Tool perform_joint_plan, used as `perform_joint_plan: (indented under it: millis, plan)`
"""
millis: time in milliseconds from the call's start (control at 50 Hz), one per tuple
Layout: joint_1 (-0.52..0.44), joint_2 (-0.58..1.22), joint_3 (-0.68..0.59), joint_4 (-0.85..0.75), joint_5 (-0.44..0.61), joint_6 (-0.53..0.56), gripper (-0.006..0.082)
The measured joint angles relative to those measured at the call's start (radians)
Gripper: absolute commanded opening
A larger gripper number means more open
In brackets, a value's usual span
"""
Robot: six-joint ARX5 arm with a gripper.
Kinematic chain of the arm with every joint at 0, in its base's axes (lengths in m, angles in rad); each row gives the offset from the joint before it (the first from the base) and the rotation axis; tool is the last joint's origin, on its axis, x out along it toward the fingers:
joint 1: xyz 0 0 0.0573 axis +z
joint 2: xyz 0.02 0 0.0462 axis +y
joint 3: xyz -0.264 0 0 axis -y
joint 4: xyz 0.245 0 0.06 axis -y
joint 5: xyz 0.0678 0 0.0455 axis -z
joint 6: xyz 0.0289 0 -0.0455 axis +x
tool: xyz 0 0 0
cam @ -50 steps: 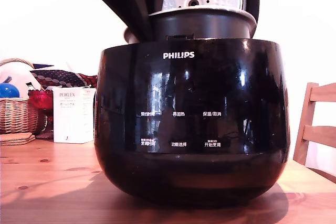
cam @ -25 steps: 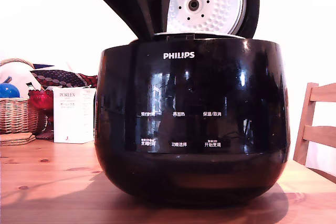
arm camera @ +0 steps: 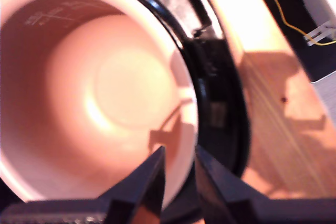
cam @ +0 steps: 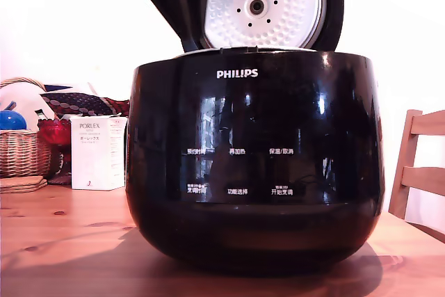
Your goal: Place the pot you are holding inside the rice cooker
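Wooden bench point(cam: 62, 241), white wall, with a wicker basket point(cam: 24, 151) and white box point(cam: 97, 152) near its far edge. The hand point(arm camera: 178, 182) hangs slightly parted astride the pot point(arm camera: 79, 93) rim, maybe not touching. Only the wrist view shows the pot seated inside the rice cooker point(cam: 254, 158); its lid point(cam: 264, 5) stands open.

A bright white wall point(cam: 417, 33) backs the wooden table point(cam: 62, 241), chair point(cam: 421, 165) and wicker basket point(cam: 21, 151).
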Motion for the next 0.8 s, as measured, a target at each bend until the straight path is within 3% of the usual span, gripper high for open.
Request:
perform_joint_plan:
  millis: [100, 300, 320, 440, 460, 500, 520, 580, 600, 640, 660, 800]
  plan:
    - [-0.002, 0.0, 0.0, 0.0, -0.009, -0.068, 0.0139]
    - [-0.004, 0.0, 0.0, -0.002, -0.045, -0.164, -0.0008]
    - [-0.003, 0.0, 0.0, -0.002, -0.052, -0.224, -0.0017]
    - [0.013, 0.0, 0.0, -0.002, -0.074, -0.283, -0.002]
    - [0.018, 0.0, 0.0, -0.002, -0.075, -0.355, -0.002]
    - [0.026, 0.0, 0.0, -0.003, -0.077, -0.355, -0.002]
    - [0.031, 0.0, 0.0, -0.002, -0.077, -0.43, -0.002]
    - [0.048, 0.0, 0.0, -0.003, -0.078, -0.43, -0.002]
    - [0.056, 0.0, 0.0, -0.002, -0.077, -0.521, -0.002]
    - [0.074, 0.0, 0.0, -0.002, -0.078, -0.521, -0.002]
    - [0.084, 0.0, 0.0, -0.002, -0.078, -0.592, -0.002]
    - [0.175, 0.0, 0.0, 0.0, -0.078, -0.705, -0.002]
